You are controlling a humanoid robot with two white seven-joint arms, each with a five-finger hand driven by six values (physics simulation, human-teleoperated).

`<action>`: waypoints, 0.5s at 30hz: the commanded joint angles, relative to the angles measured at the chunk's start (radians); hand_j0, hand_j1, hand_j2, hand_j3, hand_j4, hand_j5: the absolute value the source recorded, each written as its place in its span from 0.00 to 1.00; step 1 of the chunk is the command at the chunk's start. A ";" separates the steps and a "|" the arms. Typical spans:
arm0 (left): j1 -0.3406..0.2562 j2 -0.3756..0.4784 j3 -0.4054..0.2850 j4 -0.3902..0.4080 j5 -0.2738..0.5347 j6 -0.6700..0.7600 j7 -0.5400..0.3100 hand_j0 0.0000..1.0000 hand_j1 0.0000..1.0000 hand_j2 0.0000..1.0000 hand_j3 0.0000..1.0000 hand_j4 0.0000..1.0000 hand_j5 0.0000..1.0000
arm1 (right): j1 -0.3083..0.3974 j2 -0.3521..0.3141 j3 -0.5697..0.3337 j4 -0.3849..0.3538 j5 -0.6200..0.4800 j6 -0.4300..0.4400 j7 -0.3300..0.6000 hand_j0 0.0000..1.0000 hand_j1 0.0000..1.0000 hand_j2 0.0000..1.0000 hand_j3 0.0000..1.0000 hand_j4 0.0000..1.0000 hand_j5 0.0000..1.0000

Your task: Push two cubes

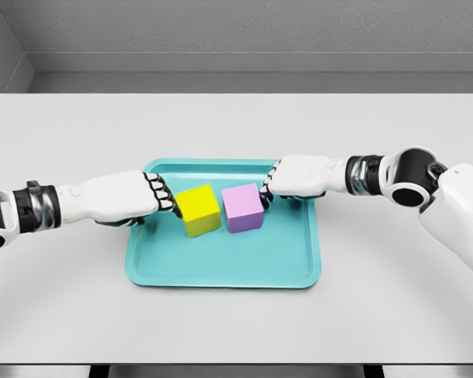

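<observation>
Head view shows two cubes on a teal tray (221,276) on the worktop, flanked by curled, empty fists: left hand (134,198) pressing the yellow cube (199,209), right hand (296,176) against the purple cube (243,207), apparently pushing them together.

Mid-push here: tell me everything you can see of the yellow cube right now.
The yellow cube is a plain, matte, solid-coloured block with no markings. It sits flat on the teal tray, left of centre, turned slightly off the tray's edges. The left hand, fingers curled, presses its knuckles against the cube's left face. On its right it stands next to the purple cube, touching or nearly so; any gap is too thin to tell.
</observation>
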 commanded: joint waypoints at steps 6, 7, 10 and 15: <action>0.000 0.009 0.003 0.028 0.007 0.002 -0.001 0.76 0.76 0.76 0.76 0.76 0.76 | -0.006 0.000 -0.001 -0.032 -0.005 0.003 0.000 0.52 0.52 0.52 0.52 0.52 0.52; 0.000 0.009 0.006 0.028 0.007 0.002 -0.001 0.76 0.76 0.76 0.76 0.76 0.76 | -0.006 0.000 -0.001 -0.032 -0.006 0.003 0.000 0.52 0.52 0.52 0.52 0.52 0.52; 0.000 0.014 0.013 0.029 0.009 0.002 -0.001 0.77 0.77 0.77 0.77 0.77 0.77 | -0.005 0.000 0.006 -0.033 -0.008 0.003 0.000 0.52 0.52 0.52 0.52 0.52 0.52; -0.018 0.014 0.011 0.057 0.012 0.002 -0.001 0.78 0.78 0.78 0.78 0.78 0.78 | -0.012 0.005 0.015 -0.032 -0.008 0.003 0.000 0.52 0.52 0.52 0.52 0.52 0.52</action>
